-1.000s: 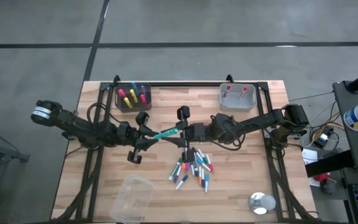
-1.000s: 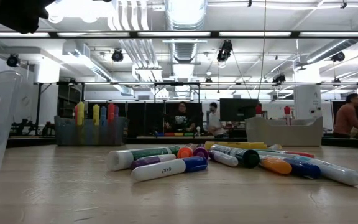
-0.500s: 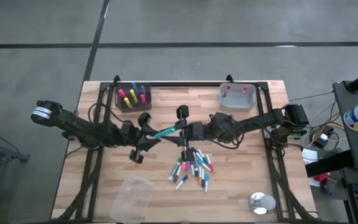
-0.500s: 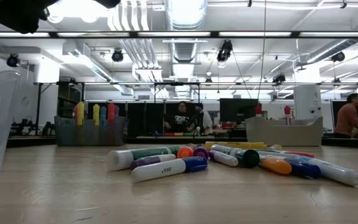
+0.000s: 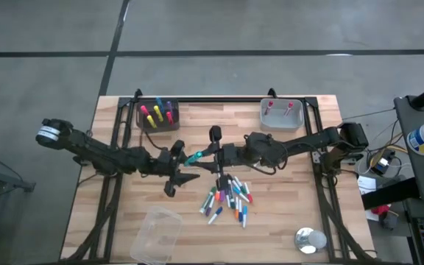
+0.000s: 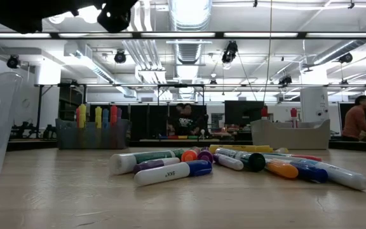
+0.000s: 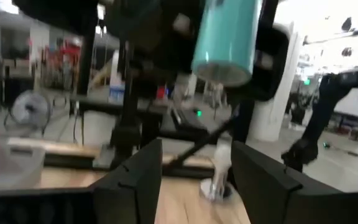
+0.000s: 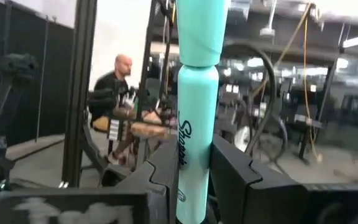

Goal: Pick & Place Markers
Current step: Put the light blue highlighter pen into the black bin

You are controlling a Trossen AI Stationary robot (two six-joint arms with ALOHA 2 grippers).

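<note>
Teal marker at frame centre, pinched at one end by right gripper; left gripper spread wide beside it; other markers heaped below; likely light, stiff, slick; best gripped mid-barrel.

Figure: the room as I am viewing it from my remote station. A grey concrete floor, crossed by dark seam lines, is surrounding the wooden counter. Overhead, silver ventilation ducts and white beams are running across an open ceiling, with bright lamps glaring at the upper left. Behind the counter I am seeing dark monitors, a seated person at a desk, and another person in red sitting at the far right.
</note>
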